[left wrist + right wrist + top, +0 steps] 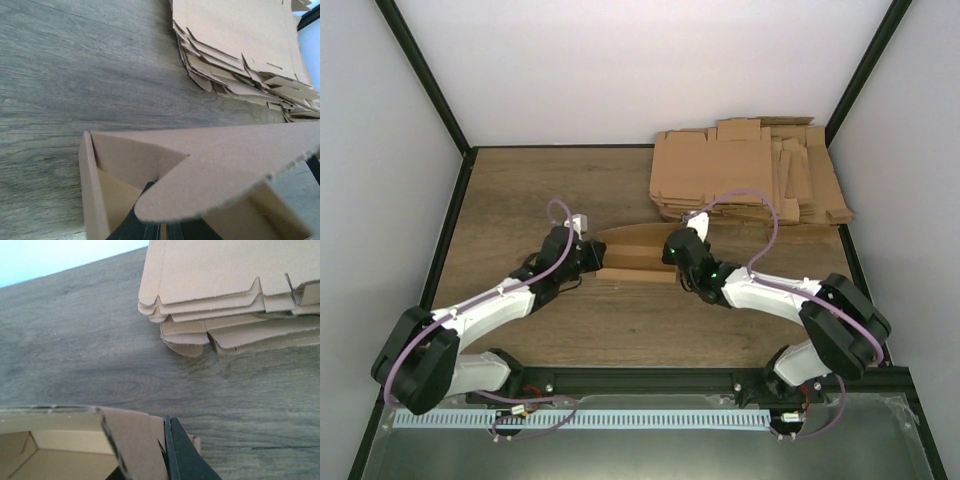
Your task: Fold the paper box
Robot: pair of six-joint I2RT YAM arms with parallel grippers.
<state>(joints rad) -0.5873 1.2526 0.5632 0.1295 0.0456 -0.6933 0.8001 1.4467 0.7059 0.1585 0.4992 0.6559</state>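
Note:
The paper box (pixel 635 252) is a shallow brown cardboard piece, partly folded, lying mid-table between both arms. My left gripper (pixel 584 252) is at its left end, shut on the box. In the left wrist view a thin strip of cardboard sits between the dark fingers (pixel 150 231), and a rounded flap of the paper box (pixel 225 160) arches over them. My right gripper (pixel 674 250) is at the right end, also shut on the box. In the right wrist view its black finger (pixel 182 457) presses against an upright wall of the paper box (pixel 135 445).
A pile of overlapping flat cardboard blanks (pixel 750 175) lies at the back right of the wooden table (pixel 540 200), just behind the right gripper. The same pile (pixel 235 45) shows in the left wrist view, and the pile (pixel 225 285) fills the top of the right wrist view. Black frame rails edge the table.

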